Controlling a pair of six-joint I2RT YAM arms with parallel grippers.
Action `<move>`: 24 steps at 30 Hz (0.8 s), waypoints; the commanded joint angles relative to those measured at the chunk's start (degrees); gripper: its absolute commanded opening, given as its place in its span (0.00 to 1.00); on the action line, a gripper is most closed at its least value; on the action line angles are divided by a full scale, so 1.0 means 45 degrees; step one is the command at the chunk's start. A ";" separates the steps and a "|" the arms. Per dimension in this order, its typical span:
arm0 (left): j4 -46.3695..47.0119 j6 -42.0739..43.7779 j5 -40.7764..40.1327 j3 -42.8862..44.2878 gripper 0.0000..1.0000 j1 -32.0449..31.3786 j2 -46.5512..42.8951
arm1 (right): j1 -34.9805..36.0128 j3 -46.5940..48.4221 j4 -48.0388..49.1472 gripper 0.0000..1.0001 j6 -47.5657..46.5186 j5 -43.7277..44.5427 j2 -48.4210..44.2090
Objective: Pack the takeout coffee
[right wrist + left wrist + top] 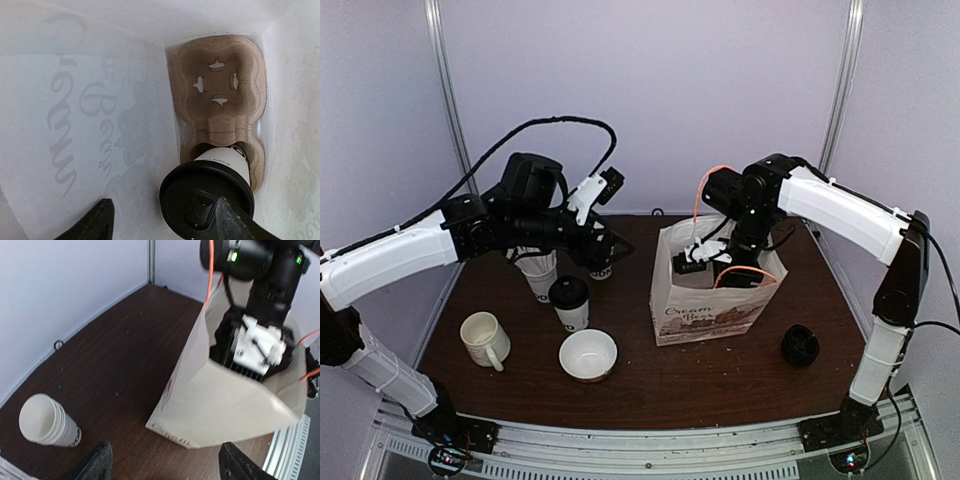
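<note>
1. Nearest to us, in the right wrist view, the right gripper [161, 212] reaches into the upper part of the white paper bag [75, 125], its two dark fingers [100, 222] spread wide.
2. Below those fingers stands one takeout coffee cup [200, 182] with its black lid on. One finger overlaps the lid's edge and the other stands clear of it, so we see no clamp on the cup.
3. That cup sits upright in the near pocket of a brown pulp cup carrier [220, 85] lying on the bag's floor. The carrier's far pocket shows its cut flaps.
4. From above, the second lidded cup [569, 302] stands upright on the brown table [720, 385], left of the bag and apart from it. It is just behind a white bowl [588, 354] and to the right of a white mug [483, 338].
5. The left gripper [166, 455] hangs above the table with its jaws wide and nothing between them, facing the bag's side.
6. A stack of lidless cups [47, 421] stands at the lower left of the left wrist view, well apart from the bag.
7. A round black object [800, 345] lies on the table to the right of the bag; we cannot tell what it is.
</note>
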 commanded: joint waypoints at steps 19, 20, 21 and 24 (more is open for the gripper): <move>0.2372 -0.0465 0.4269 0.8173 0.59 0.0329 0.6389 | 0.0035 -0.0050 0.0259 0.67 0.0261 0.0034 -0.0195; 0.2424 -0.0512 0.4381 0.7979 0.57 0.0329 0.6303 | 0.0036 -0.0024 0.0246 0.67 0.0244 0.0054 -0.0188; 0.2498 -0.0545 0.4485 0.7798 0.56 0.0329 0.6217 | 0.0027 -0.0004 0.0214 0.67 0.0242 0.0088 -0.0177; 0.2621 -0.0561 0.4455 0.7312 0.50 0.0329 0.5997 | 0.0041 0.0101 0.0142 0.67 0.0194 0.0160 -0.0147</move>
